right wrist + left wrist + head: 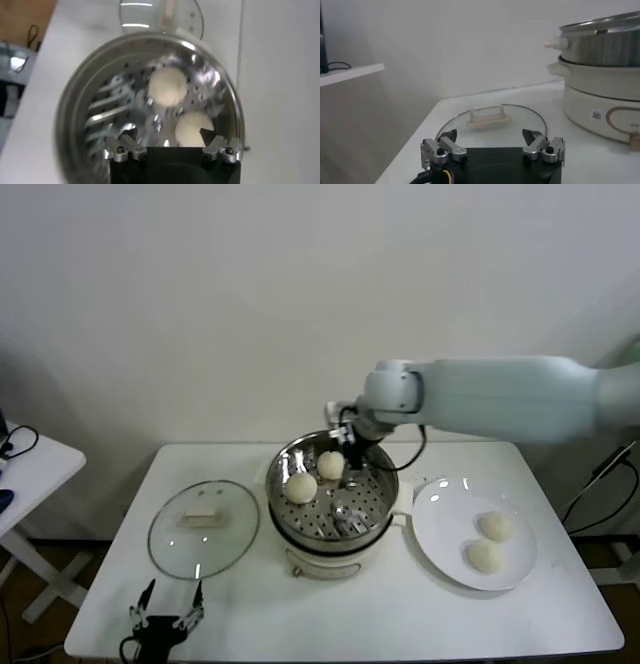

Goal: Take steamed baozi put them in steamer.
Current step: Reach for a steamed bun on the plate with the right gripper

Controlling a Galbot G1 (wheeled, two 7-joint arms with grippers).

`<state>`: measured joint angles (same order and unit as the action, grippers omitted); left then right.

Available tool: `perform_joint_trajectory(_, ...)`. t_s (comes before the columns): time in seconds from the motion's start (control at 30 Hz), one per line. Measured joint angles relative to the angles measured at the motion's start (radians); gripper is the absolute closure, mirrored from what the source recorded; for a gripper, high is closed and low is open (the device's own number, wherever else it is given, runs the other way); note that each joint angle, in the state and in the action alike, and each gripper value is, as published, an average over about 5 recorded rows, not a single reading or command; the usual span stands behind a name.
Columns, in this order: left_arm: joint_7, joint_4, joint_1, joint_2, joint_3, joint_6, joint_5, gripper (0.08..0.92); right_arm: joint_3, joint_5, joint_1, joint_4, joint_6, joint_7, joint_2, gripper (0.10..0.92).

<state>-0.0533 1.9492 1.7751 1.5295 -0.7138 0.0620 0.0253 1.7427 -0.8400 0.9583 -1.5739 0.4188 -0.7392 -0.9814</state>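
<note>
The steamer (pixel 332 502) stands near the middle of the white bench (pixel 560 604), its shiny perforated basket seated on a cream-white pot base (pixel 600 107). Two steamed baozi lie inside it on the far side of the perforated floor: one (pixel 301 487) toward the robot's left, the other (pixel 331 465) just beside it, closer to the back rim. The right hand (pixel 350 446) hangs over that back rim with its arm reaching in from the right; in its wrist view the fingers (pixel 122 148) stand wide apart, gripping nothing, with the nearer bun (pixel 194 128) lying just below and between them and the other bun (pixel 168 85) beyond it.

Two more baozi (pixel 495 526) (pixel 486 556) sit side by side on the flat white plate (pixel 440 509) to the right of the steamer. The round glass lid (pixel 204 528) (its pale handle facing up) lies flat on the bench to the steamer's left.

The left hand (pixel 168 616) is parked low at the bench's near edge, just in front of the lid, its fingers (pixel 442 149) spread wide and empty.
</note>
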Motion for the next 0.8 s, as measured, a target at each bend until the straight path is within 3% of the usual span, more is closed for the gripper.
perform_joint_trajectory(0.37, -0.002, 0.000, -0.011, 0.001, -0.005, -0.005, -0.014, 0.177, 0.246, 0.160, 0.111, -0.072, -0.087, -0.082, 0.310, 0.203)
perform_joint_trajectory(0.8, -0.003, -0.008, -0.008, 0.001, -0.013, -0.005, -0.017, 0.177, 0.086, 0.359, -0.211, 0.006, -0.117, -0.089, 0.486, 0.203)
